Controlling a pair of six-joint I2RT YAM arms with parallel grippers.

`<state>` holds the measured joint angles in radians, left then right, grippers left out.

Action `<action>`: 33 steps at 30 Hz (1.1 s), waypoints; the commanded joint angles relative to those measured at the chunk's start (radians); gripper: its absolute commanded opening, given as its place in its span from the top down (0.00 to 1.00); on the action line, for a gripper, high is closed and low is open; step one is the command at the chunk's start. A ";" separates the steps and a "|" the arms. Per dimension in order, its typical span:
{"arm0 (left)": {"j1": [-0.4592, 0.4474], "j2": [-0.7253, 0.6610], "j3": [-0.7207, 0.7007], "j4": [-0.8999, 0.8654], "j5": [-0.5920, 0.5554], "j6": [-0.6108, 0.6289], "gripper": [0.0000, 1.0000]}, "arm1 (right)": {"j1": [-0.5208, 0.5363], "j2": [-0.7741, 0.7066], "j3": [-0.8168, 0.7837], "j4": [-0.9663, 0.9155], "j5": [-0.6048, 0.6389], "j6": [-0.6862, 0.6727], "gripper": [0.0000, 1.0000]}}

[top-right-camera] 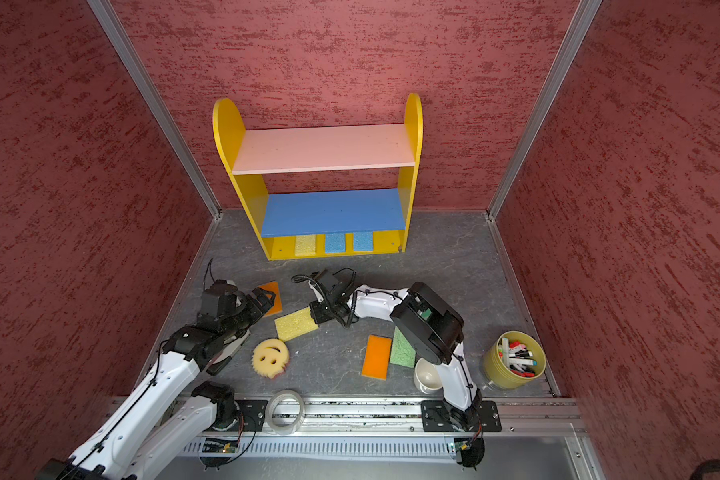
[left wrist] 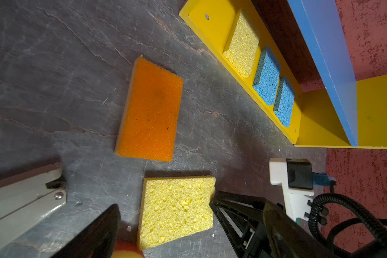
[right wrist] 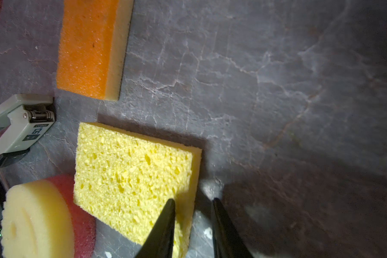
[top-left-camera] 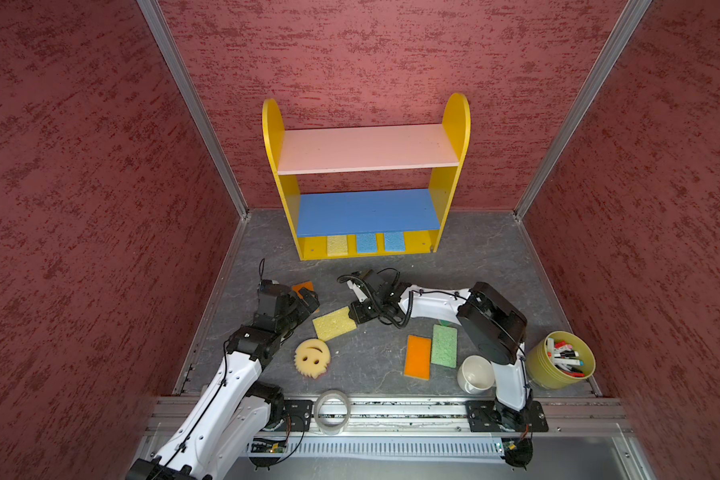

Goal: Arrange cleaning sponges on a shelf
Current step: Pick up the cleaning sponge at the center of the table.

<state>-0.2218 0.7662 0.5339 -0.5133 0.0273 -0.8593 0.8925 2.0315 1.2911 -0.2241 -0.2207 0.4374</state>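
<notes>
One porous yellow sponge (right wrist: 130, 176), right pincer (right wrist: 193, 199) astride.

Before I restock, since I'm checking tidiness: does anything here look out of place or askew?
The tape ring lies on the front metal rail, while the other loose items sit on the grey mat.

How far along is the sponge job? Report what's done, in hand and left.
Done: one yellow sponge and two blue sponges lie on the base of the shelf. In hand: the right pincer is closing on an edge of the loose yellow sponge. Left: two orange sponges, the green sponge and the smiley sponge lie on the table; the pink board and blue board are bare.
</notes>
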 commanded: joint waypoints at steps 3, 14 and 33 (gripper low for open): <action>0.023 0.021 -0.004 0.040 0.034 0.015 0.01 | 0.000 0.044 0.029 0.011 -0.035 0.009 0.73; 0.030 0.078 0.001 0.053 0.059 0.045 0.01 | 0.000 0.070 0.103 -0.113 0.105 -0.050 0.97; 0.025 0.354 0.073 0.195 0.253 0.144 0.00 | -0.137 -0.149 0.129 -0.224 0.007 -0.440 1.00</action>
<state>-0.1959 1.0927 0.5766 -0.3931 0.2146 -0.7486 0.7719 1.9190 1.4002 -0.3988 -0.1768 0.0963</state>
